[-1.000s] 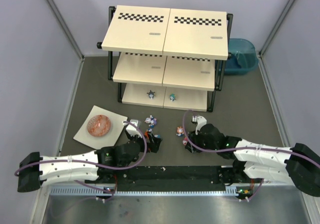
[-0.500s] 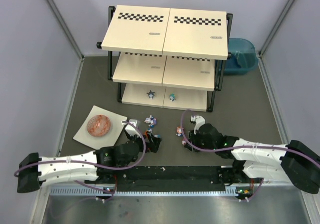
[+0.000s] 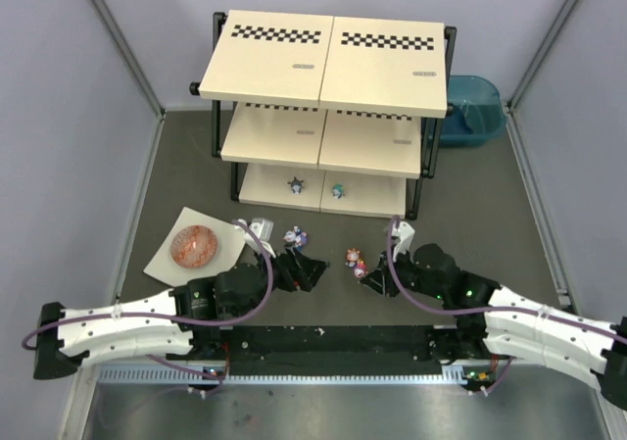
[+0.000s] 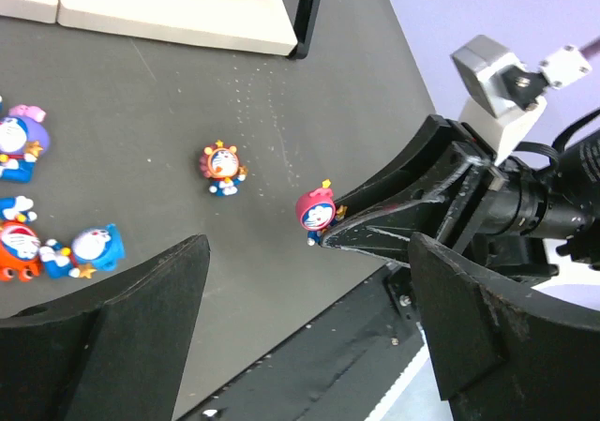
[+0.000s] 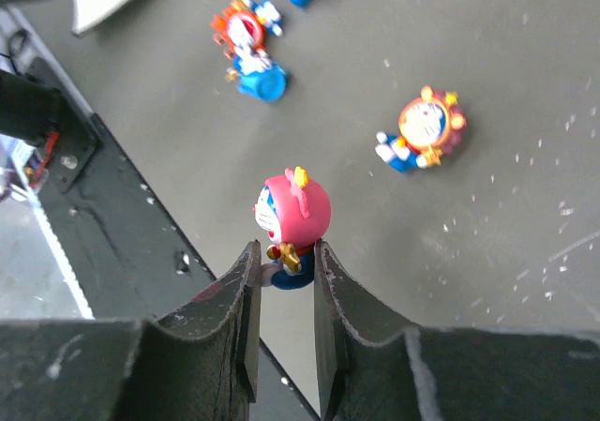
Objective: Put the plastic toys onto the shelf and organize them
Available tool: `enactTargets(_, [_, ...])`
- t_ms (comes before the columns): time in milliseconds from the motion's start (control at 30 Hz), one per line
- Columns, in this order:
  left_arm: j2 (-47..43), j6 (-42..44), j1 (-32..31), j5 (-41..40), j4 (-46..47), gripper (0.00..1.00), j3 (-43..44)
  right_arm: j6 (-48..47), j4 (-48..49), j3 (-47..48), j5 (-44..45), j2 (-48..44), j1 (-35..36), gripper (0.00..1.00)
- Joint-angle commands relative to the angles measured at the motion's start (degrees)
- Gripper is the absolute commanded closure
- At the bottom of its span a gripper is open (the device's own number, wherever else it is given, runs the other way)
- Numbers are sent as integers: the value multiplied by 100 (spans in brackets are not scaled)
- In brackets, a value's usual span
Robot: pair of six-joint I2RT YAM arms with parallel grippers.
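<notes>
Pink-headed toy [image 5: 293, 217] sat centre frame, body pinched between right gripper [image 5: 284, 252] fingers, head clear above tips. I judged it light, rigid, slick plastic; narrow body best hold, round head likely to slip out. Left gripper [image 3: 308, 269] jaws spread, empty. Other toys [image 5: 251, 46] lay upper left on floor; shelf [image 3: 294, 77] upper centre of top view.

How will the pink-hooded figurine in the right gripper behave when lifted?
Probably rigid: the pink-hooded figurine looks undeformed in the right gripper. Likely light, being tiny moulded plastic. It may pivot or slip, since the grip is only on its small lower body beneath a big round head.
</notes>
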Motion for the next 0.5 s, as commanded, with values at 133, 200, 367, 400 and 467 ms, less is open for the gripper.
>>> enactTargets(133, [722, -920, -31, 112, -798, 15, 1048, -469, -578, 881, 423, -831, 166, 100])
enactTargets(200, [985, -823, -23, 121, -772, 16, 1250, -548, -587, 1109, 423, -708, 166, 100])
enactTargets(367, [1452, -533, -31, 349, -623, 12, 1619, -680, -614, 1417, 300, -558, 166, 100])
enactTargets(400, [1592, -507, -31, 402, -587, 11, 1742, -698, -596, 1479, 291, -550, 166, 100])
enactTargets(467, [1716, -506, -31, 490, -526, 11, 1839, -698, -570, 1523, 247, -549, 166, 100])
